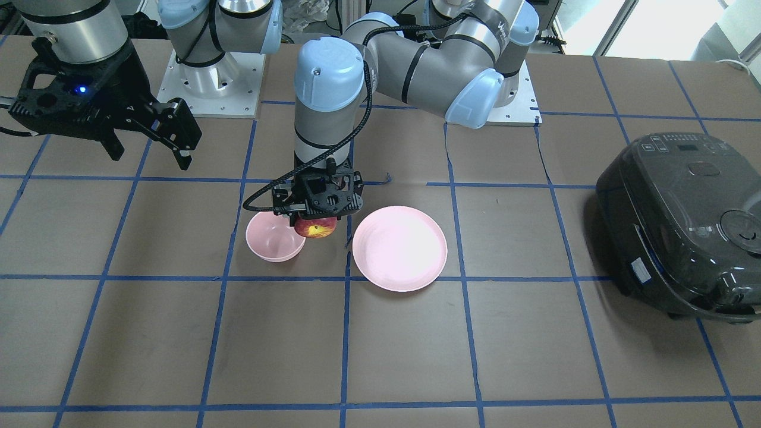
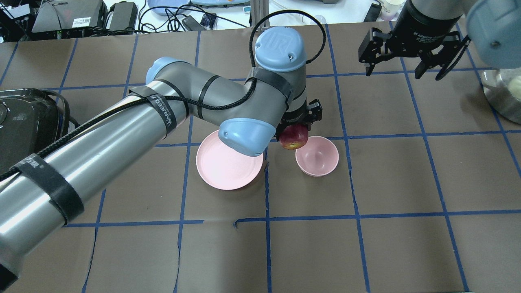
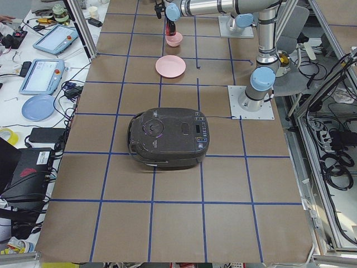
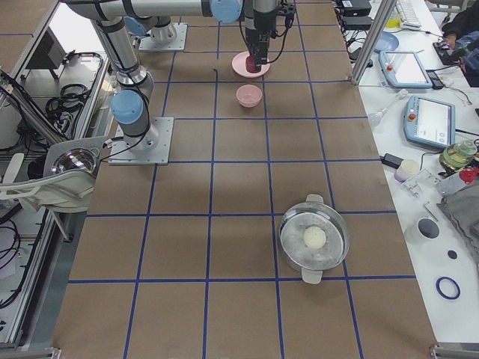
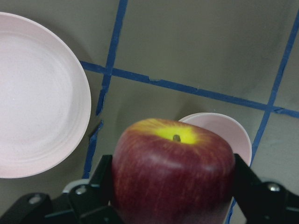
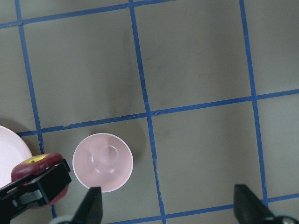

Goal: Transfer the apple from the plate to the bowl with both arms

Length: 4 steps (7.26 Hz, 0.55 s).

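Apple off the plate, not yet in the bowl.
The left arm (image 2: 101, 150) reaches over the bare plate (image 2: 228, 167) towards the empty bowl (image 2: 317, 156). Its left gripper (image 1: 318, 214) is clamped on the apple (image 2: 294, 137), which hangs between plate and bowl, just beside the bowl's rim. Judging by this, only a short move over the bowl, the lowering and release remain. The right gripper (image 1: 148, 150) hangs well apart, fingers spread, empty. A joint cap (image 2: 281, 42) reads "UR", the right wrist (image 2: 427, 36) "Adaptive". The lettering on the strap (image 2: 160, 110) is too blurred to read.

Between plate (image 2: 222, 162) and bowl (image 2: 325, 159), apple (image 2: 294, 138) aloft, nearer bowl.
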Tool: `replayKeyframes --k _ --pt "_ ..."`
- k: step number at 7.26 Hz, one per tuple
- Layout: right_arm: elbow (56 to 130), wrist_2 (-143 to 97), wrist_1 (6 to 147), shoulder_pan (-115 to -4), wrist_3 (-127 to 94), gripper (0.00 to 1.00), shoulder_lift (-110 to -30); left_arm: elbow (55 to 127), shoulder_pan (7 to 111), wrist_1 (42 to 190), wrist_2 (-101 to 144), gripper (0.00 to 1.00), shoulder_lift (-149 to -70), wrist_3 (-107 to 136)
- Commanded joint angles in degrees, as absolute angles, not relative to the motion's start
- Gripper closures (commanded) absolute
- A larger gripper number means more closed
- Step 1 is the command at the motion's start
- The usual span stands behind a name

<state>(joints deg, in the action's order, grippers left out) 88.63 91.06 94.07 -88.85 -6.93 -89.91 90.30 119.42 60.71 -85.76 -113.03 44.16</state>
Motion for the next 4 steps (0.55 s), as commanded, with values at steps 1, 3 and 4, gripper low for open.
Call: replayKeyframes --k 1,3,4 --pt "88.7 91.1 94.0 -88.9 -6.7 0.0 -89.9 90.3 121.5 57.9 -85.5 1.0 -115.6 46.7" --pt "88.7 91.1 94.0 -88.9 -6.7 0.0 -89.9 90.4 121.9 56.3 -85.3 1.0 -116.7 47.7" --pt "88.6 91.1 93.1 -88.9 -6.7 0.0 -90.0 90.4 122.3 56.0 -85.3 1.0 -117.5 48.2"
